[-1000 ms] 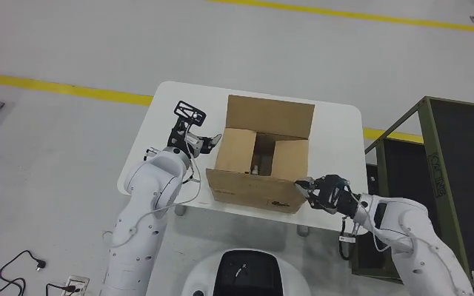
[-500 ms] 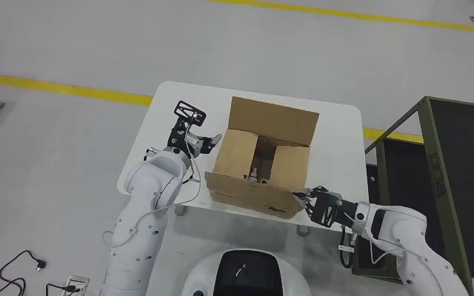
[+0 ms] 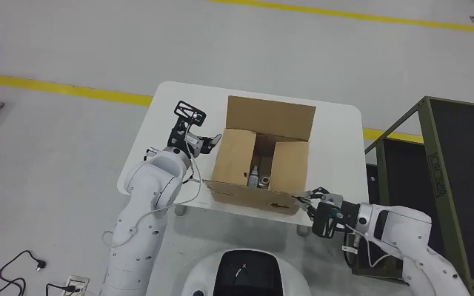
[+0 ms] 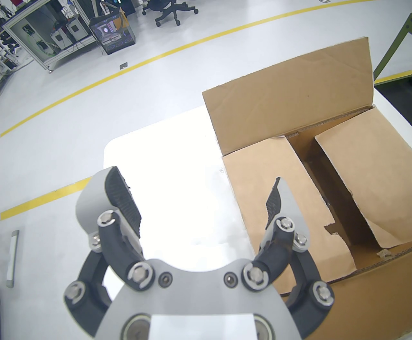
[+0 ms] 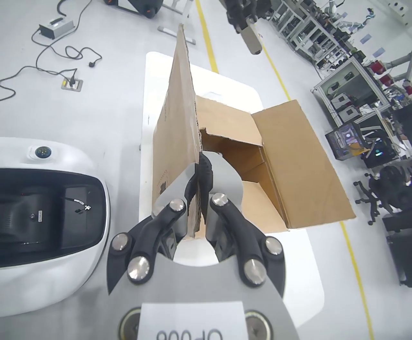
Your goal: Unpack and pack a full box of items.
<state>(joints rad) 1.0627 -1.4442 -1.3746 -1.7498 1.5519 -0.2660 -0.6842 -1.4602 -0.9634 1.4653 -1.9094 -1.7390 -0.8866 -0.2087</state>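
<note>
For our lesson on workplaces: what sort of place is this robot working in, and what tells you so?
Probably a robotics lab or industrial test hall: yellow floor lines mark out zones, framed equipment racks hold electronics, and office chairs stand at the edge.

We've got a plain brown cardboard box [image 3: 259, 159] with a bit of small dark print on its near side, on a white bench [image 3: 178, 111]. The left tool [image 4: 194, 180] and right tool [image 5: 199, 164] are silver-grey metal with black linkages, and the pads [image 4: 124, 199] are black with a fine ribbed pattern. The floor [image 3: 74, 44] is pale grey with yellow stripes [image 3: 74, 89], and the rack [image 3: 396, 124] has an olive green frame with dark panels
</note>
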